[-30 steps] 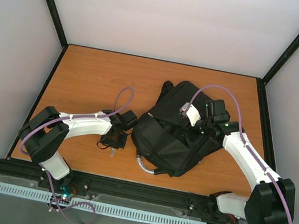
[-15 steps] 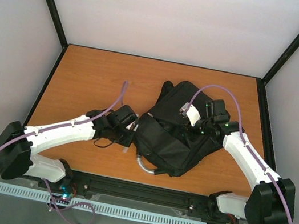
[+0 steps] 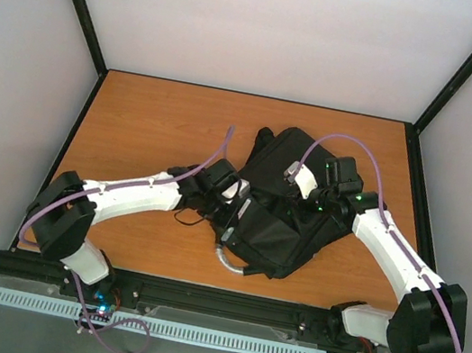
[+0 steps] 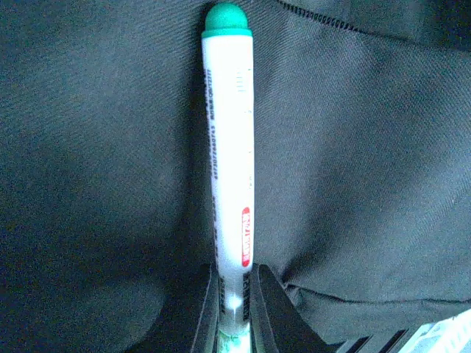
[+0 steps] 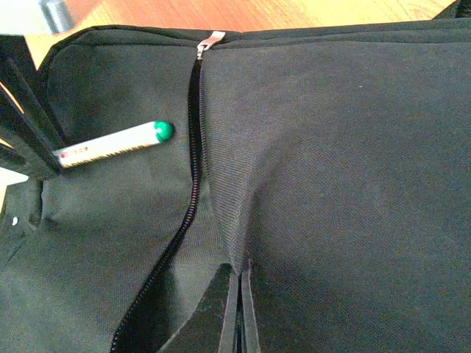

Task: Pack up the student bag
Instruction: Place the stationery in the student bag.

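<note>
Student bag (image 3: 273,238): black, slumped, lying a little toward 3 o'clock from the middle of the surface (image 3: 153,125), grey loop handle (image 3: 228,262) hanging out at its 6 o'clock edge. Zip (image 5: 193,162) already parted, slit gaping dark toward its lower end, pull (image 5: 210,38) at the far end. Right fingers (image 5: 238,309) pinched shut on a fold of bag fabric at the 3 o'clock lip of the slit, apparently to hold the mouth up. Left fingers (image 4: 235,305) clamped on a white marker (image 4: 229,147), green cap (image 4: 227,18) leading, extended from 9 o'clock. Marker over the fabric just at 9 o'clock of the zip in the right wrist view, not yet inside. By judgement: opening done, one item gripped and at the mouth. Left to do: insertion, release, zipping up. Contents of the bag hidden.
</note>
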